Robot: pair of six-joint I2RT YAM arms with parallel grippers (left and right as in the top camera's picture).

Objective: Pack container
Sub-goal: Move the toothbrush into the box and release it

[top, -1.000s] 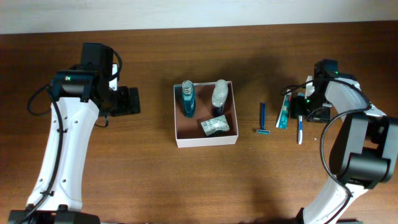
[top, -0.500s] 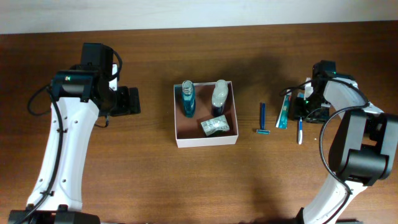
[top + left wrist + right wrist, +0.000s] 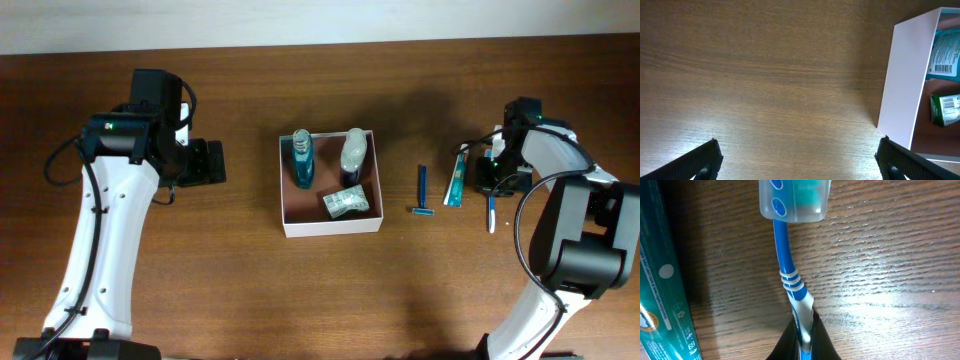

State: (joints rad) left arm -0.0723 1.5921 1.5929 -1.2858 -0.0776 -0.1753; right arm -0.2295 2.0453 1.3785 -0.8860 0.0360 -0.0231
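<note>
Right gripper: jaws clamped on handle of blue toothbrush, right beside toothpaste tube. Left gripper: jaws wide apart over the worktop, just left of container. The container sits mid-worktop and holds blue bottle, clear bottle and green packet.

The left gripper stood open above the table. Only its two dark fingertips were in view, one at each lower corner of the frame, well apart. Brown wood grain ran across the frame between them. At the right edge the container showed one white wall, slanting slightly from top to bottom. Inside it lay a teal bottle with a barcode label and, below it, a green packet, also barcoded. Both were cut off by the frame edge.
</note>
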